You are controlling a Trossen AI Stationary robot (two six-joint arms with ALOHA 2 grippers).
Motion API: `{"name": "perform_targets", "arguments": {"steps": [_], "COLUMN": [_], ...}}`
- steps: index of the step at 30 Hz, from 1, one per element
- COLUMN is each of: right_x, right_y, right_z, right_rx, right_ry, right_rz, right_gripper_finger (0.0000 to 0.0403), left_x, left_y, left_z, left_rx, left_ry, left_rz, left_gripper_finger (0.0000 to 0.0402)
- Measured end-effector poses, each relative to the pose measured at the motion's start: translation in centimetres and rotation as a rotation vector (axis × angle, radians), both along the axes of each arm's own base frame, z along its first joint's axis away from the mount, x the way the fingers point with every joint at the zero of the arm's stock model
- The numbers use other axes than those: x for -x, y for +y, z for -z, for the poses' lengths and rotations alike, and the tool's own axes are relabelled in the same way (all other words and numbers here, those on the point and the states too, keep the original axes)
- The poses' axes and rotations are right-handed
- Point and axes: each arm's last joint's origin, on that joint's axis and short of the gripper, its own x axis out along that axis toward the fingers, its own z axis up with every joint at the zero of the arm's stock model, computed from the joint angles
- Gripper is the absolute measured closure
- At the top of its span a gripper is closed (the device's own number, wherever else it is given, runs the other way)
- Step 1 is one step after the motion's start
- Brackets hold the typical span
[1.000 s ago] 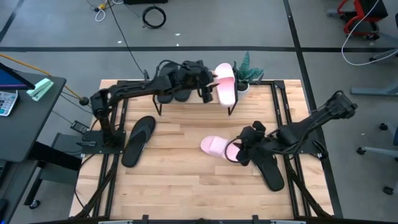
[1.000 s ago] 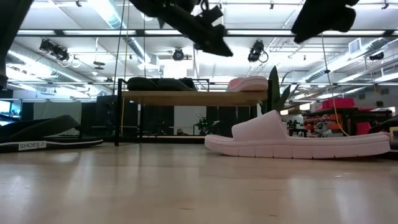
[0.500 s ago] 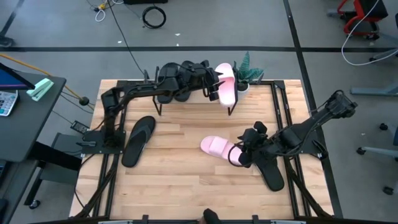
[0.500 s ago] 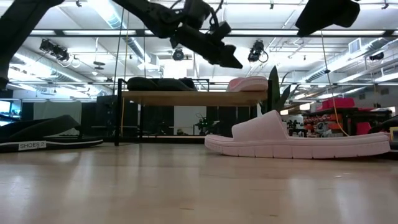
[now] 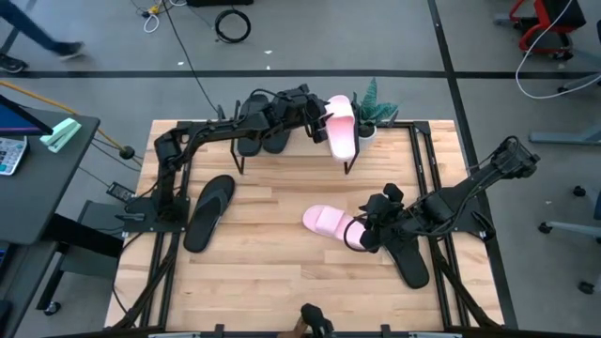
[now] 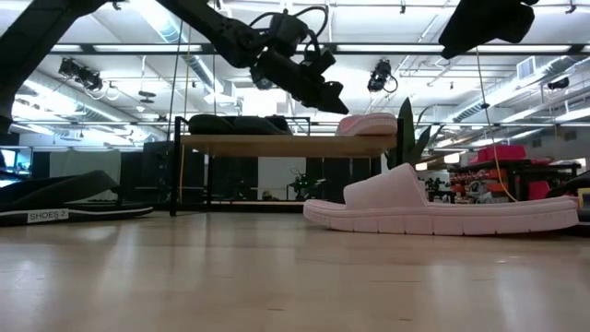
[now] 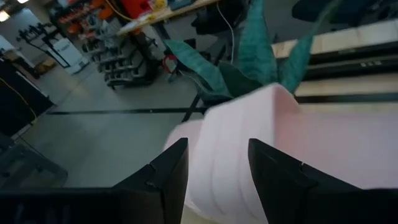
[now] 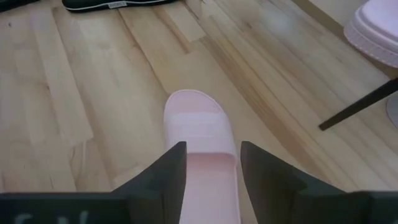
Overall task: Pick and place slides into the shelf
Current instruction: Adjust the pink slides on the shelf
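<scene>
**Both grippers spread, nothing held**

The left gripper hangs over the shelf at the table's far edge, its jaws spread and empty. In the left wrist view its two dark fingers frame a pink slide that lies on the shelf's right end, but from the low view the gripper sits clearly above the shelf board and touches nothing. Two black slides fill the shelf's left part, under the arm.

The right gripper is high over the table, at the heel end of a second pink slide lying near the middle. Its fingers stand apart on either side of the slide; they do not touch it.

A thin black slide lies flat on the left side of the table, well apart from both grippers. Another black slide lies beneath the right arm. A green plant stands just beside the shelf's right end. The near half of the table is bare wood.
</scene>
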Motion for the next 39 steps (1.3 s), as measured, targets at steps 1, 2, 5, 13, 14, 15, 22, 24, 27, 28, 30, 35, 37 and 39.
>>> {"name": "perform_targets", "arguments": {"steps": [1,2,5,13,14,15,22,24,27,28,30,35,37,39], "right_x": [0.0,0.0,0.0,0.0,0.0,0.0,0.0,0.0,0.0,0.0,0.0,0.0,0.0,0.0], "right_y": [0.0,0.0,0.0,0.0,0.0,0.0,0.0,0.0,0.0,0.0,0.0,0.0,0.0,0.0], "right_z": [0.0,0.0,0.0,0.0,0.0,0.0,0.0,0.0,0.0,0.0,0.0,0.0,0.0,0.0], "right_rx": [0.000,0.000,-0.001,-0.001,-0.001,-0.001,-0.002,-0.002,-0.002,-0.002,-0.002,-0.002,-0.002,-0.002], "right_ry": [0.000,0.000,0.000,-0.001,-0.001,-0.001,-0.001,-0.001,-0.001,-0.001,-0.001,-0.001,-0.001,-0.001], "right_rz": [0.000,0.000,0.000,0.000,0.000,0.001,0.001,0.001,0.001,0.001,0.001,0.001,0.001,0.001], "right_gripper_finger": [0.0245,0.0246,0.0248,0.0249,0.0249,0.0249,0.0249,0.0249,0.0249,0.0249,0.0249,0.0249,0.0249,0.0249], "left_x": [0.0,-0.1,-0.3,-0.8,-0.8,-0.8,-0.5,-0.4,-0.2,-0.2,-0.1,-0.1,-0.3,-0.5], "left_y": [-0.2,-0.3,-0.7,-1.8,-1.9,-1.9,-1.6,-1.3,-1.0,-1.0,-1.1,-0.9,-0.8,-0.7], "left_z": [0.1,0.2,0.1,0.1,0.1,0.1,0.6,0.5,0.5,0.6,0.8,1.2,1.5,2.0], "left_rx": [0.006,0.010,0.007,0.005,0.004,0.004,-0.012,-0.032,-0.044,-0.036,-0.025,-0.022,-0.021,-0.021], "left_ry": [0.013,0.022,0.016,0.015,0.014,0.014,0.083,0.081,0.092,0.102,0.127,0.135,0.133,0.135], "left_rz": [0.004,0.008,0.017,0.043,0.045,0.046,-0.060,-0.102,-0.108,-0.110,-0.109,-0.111,-0.112,-0.113], "left_gripper_finger": [0.0230,0.0230,0.0230,0.0230,0.0230,0.0230,0.0230,0.0230,0.0230,0.0230,0.0230,0.0230,0.0230,0.0230]}}
